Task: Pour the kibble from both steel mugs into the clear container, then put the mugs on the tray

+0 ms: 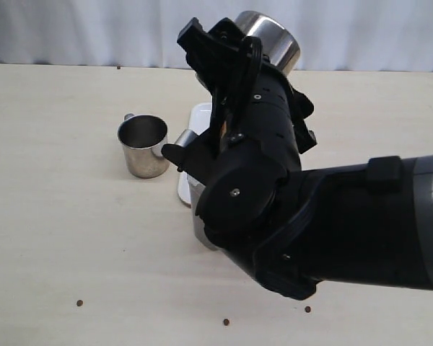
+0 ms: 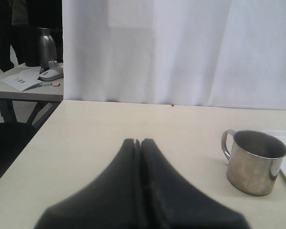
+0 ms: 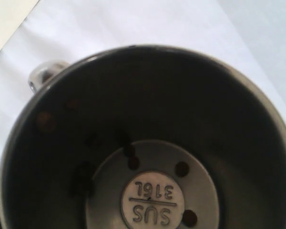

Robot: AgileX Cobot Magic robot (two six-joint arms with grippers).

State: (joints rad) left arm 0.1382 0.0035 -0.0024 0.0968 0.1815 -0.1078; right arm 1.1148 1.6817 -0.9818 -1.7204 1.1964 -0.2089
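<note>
Kibble (image 3: pixel 182 168): a few pellets show against the stamped base of the raised steel mug (image 1: pixel 274 40), which the right end effector (image 1: pixel 242 54) clamps in the air. Below it, mostly hidden by the right arm (image 1: pixel 346 216), are the clear container (image 1: pixel 200 209) and the tray (image 1: pixel 200 115). The left end effector (image 2: pixel 138 143), fingers pressed together, points well to the left of the second steel mug (image 2: pixel 255 162), which stands upright on the surface (image 1: pixel 58 216) well ahead of it. Stray pellets (image 1: pixel 226 322) dot the surface.
</note>
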